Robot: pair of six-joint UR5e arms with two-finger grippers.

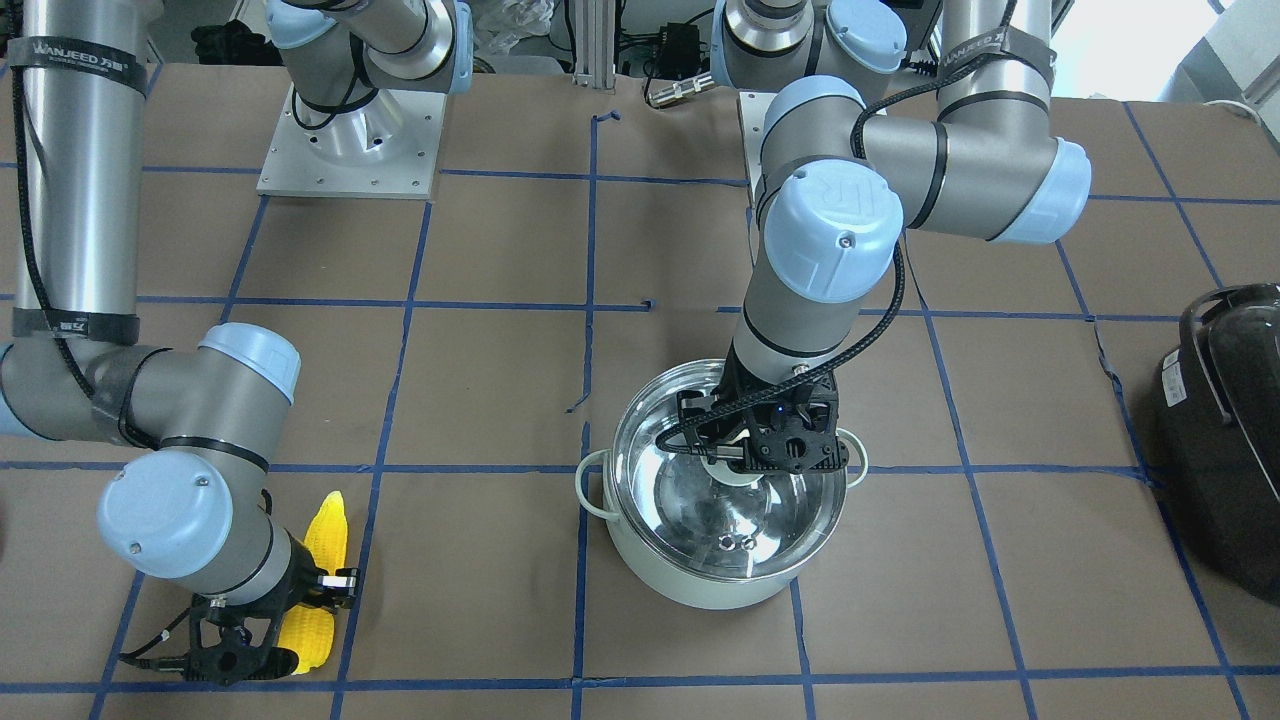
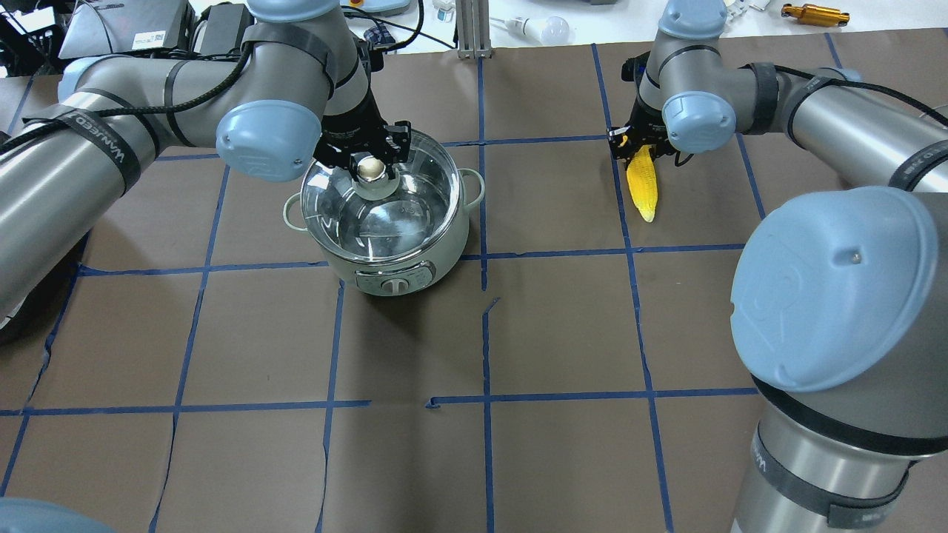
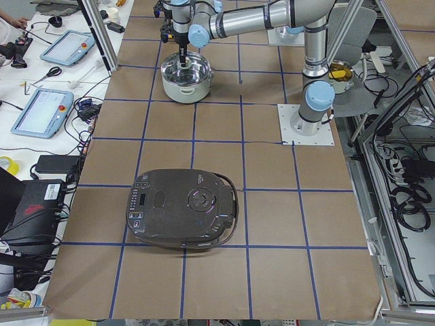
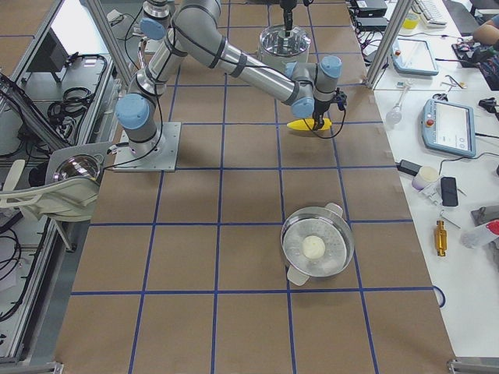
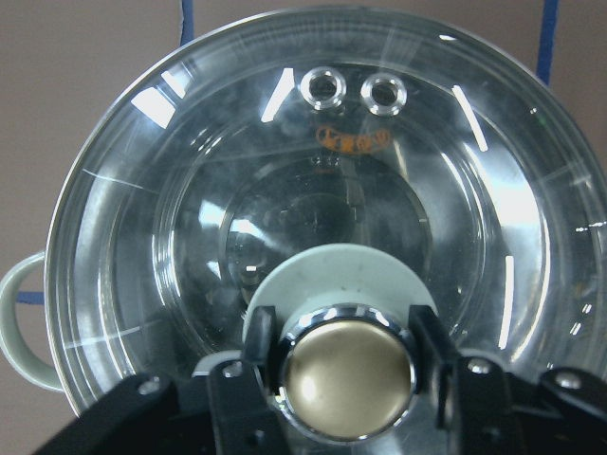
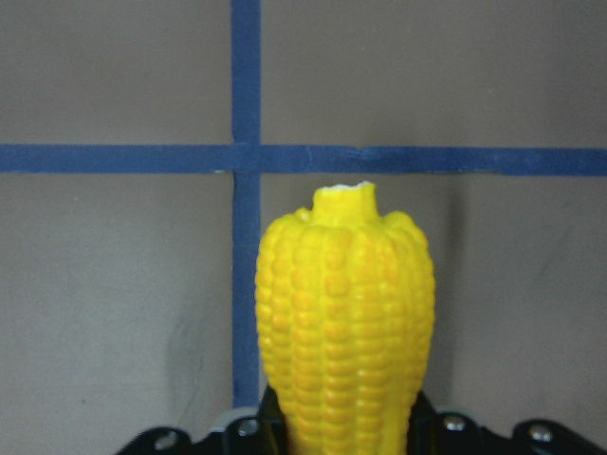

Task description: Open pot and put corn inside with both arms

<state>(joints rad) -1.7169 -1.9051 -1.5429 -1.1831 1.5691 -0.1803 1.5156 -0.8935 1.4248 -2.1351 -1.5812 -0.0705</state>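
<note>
Overhead exterior: left gripper (image 2: 368, 159) clenched on knob (image 2: 369, 169), lid (image 2: 385, 215) over pot (image 2: 400, 272). Right gripper (image 2: 638, 148) grasps corn (image 2: 642, 185) butt; cob on table (image 2: 563, 326), long axis 12–6, tip at 6. Pot at 9 o'clock from corn.

Lidded mint pot (image 2: 385, 277); yellow corn cob (image 2: 643, 185), flat

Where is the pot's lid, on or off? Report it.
On: the glass lid covers the pot, the left hand shut around its knob. Slightly lifted or seated, cannot tell.
</note>
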